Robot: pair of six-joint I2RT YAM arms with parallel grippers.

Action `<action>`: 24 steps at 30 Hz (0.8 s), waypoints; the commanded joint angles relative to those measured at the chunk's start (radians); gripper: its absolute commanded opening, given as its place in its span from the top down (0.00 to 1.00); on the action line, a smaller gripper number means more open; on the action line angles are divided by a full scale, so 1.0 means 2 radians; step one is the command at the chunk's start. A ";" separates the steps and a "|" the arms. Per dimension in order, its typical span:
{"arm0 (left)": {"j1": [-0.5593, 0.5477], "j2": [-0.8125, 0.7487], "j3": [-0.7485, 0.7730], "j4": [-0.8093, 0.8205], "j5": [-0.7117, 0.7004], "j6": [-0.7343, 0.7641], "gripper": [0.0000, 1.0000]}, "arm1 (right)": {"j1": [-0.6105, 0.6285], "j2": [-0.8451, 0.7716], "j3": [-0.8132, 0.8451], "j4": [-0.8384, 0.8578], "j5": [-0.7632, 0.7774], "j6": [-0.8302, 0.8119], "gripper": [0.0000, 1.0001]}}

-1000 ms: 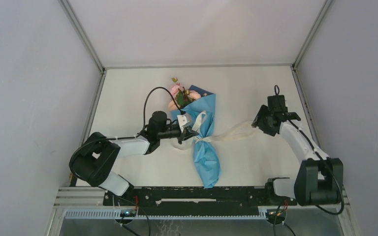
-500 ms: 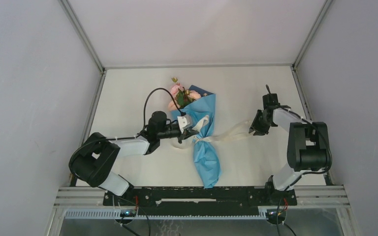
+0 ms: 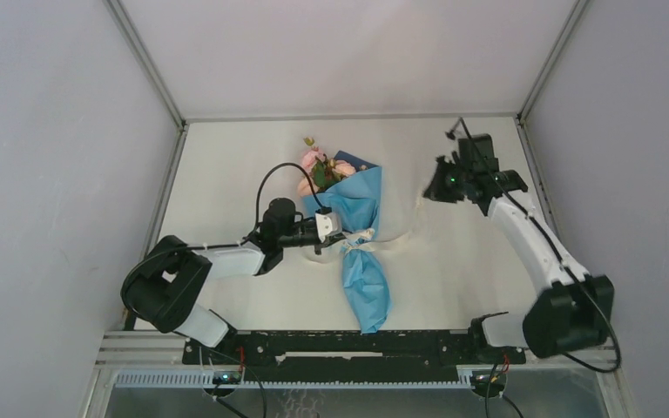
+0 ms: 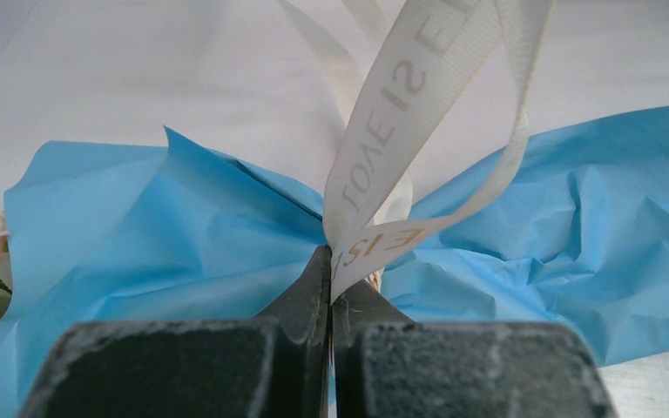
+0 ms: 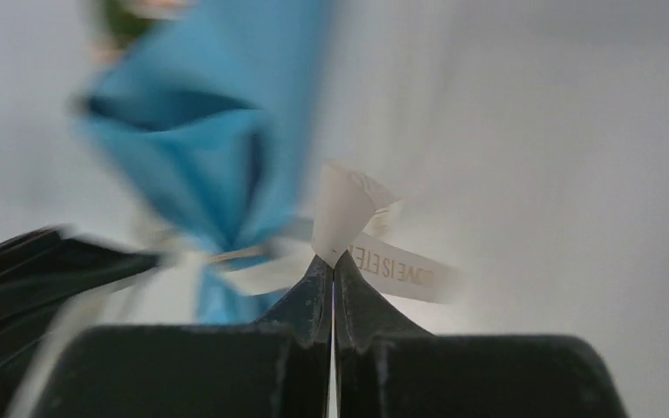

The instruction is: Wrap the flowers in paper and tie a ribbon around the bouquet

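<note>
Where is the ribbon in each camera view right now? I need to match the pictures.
Top external: ribbon tied round the blue paper mid-table, trailing right.
Left wrist: ribbon centre, rising from the shut left gripper.
Right wrist: ribbon centre, pinched in the shut right gripper.
Shared landmark: the blue paper, in all three.

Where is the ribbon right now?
Top view: the ribbon circles the bouquet at its waist, mid-table, one strand pinched by the left gripper, another stretched right to the shut right gripper.
</note>
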 commanded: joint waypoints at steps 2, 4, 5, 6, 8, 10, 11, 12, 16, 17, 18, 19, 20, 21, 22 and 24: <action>-0.008 -0.027 -0.016 -0.002 0.027 0.061 1.00 | 0.145 -0.069 0.095 0.018 -0.018 -0.006 1.00; -0.012 -0.034 -0.022 -0.006 0.031 0.073 1.00 | 0.197 -0.048 0.121 0.047 -0.020 0.002 1.00; -0.015 -0.038 -0.027 -0.007 0.032 0.078 1.00 | 0.219 -0.030 0.138 0.053 -0.014 -0.001 1.00; -0.017 -0.042 -0.033 -0.007 0.031 0.082 1.00 | 0.240 -0.011 0.157 0.057 -0.001 -0.004 1.00; -0.021 -0.050 -0.044 -0.012 0.033 0.089 1.00 | 0.269 0.034 0.198 0.050 0.015 -0.005 1.00; -0.021 -0.057 -0.051 -0.013 0.030 0.092 1.00 | 0.293 0.081 0.244 0.035 0.015 -0.005 1.00; -0.022 -0.060 -0.053 -0.013 0.027 0.092 1.00 | 0.310 0.100 0.263 0.030 0.014 -0.006 1.00; -0.022 -0.062 -0.055 -0.013 0.025 0.094 1.00 | 0.322 0.117 0.279 0.029 0.011 -0.005 1.00; -0.022 -0.070 -0.062 -0.013 0.024 0.099 1.00 | 0.344 0.165 0.320 0.024 -0.020 0.008 0.94; -0.022 -0.072 -0.065 -0.013 0.024 0.099 1.00 | 0.344 0.171 0.325 0.020 -0.022 0.011 0.84; -0.022 -0.074 -0.066 -0.013 0.024 0.098 1.00 | 0.343 0.174 0.327 0.016 -0.022 0.013 0.71; -0.022 -0.075 -0.068 -0.013 0.022 0.098 1.00 | 0.340 0.174 0.326 0.014 -0.021 0.013 0.58; -0.022 -0.076 -0.069 -0.013 0.021 0.099 1.00 | 0.337 0.170 0.323 0.012 -0.021 0.013 0.45; -0.022 -0.076 -0.070 -0.013 0.019 0.098 1.00 | 0.331 0.164 0.319 0.011 -0.022 0.013 0.38; -0.022 -0.076 -0.070 -0.013 0.018 0.098 1.00 | 0.325 0.155 0.313 0.011 -0.024 0.013 0.30; -0.022 -0.076 -0.070 -0.013 0.017 0.095 1.00 | 0.311 0.131 0.293 0.015 -0.025 0.013 0.20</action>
